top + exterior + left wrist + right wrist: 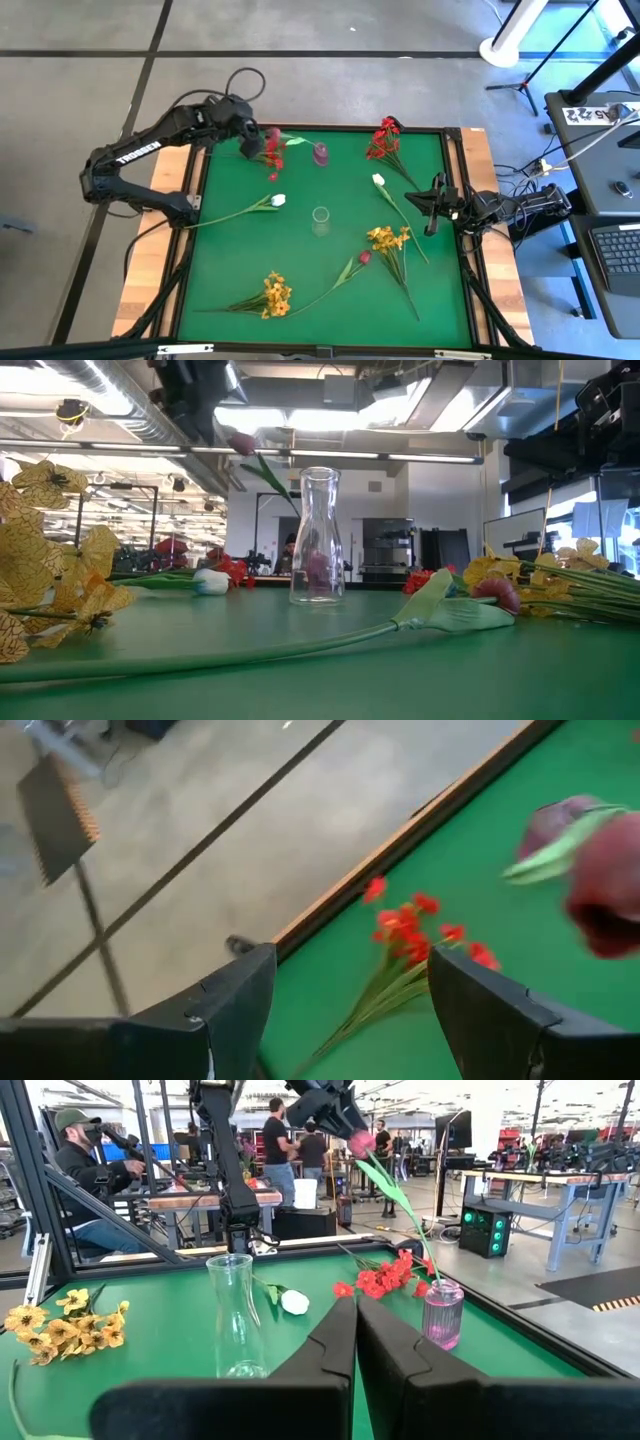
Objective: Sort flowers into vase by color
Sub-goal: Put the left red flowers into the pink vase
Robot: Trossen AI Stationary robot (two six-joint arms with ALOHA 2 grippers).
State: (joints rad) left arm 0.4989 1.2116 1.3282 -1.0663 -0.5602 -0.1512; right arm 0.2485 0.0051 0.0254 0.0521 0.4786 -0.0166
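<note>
left end effector (262,140) raised above the far left part of the green desk (300,260), part open and empty near the bud end of a magenta tulip (361,1142), stalk slanting down toward a small pink vase (443,1313) that stands near the far edge. stalk tip in the vase. red spray (272,158) lying on the desk directly below and beside that end effector, seen between its fingers (232,1010) in the left wrist view. clear vase (321,220) upright mid-desk, well apart from that tulip. white tulip (276,201) flat to the left of the clear vase. second red spray (383,140) at the far right, another white tulip (379,181) just below it. yellow-orange spray (388,240) and magenta bud (365,257) right of centre, another yellow spray (276,294) near the front edge. right end effector (432,222) parked at the desk's right edge, fingers pressed together, holding nothing.
</note>
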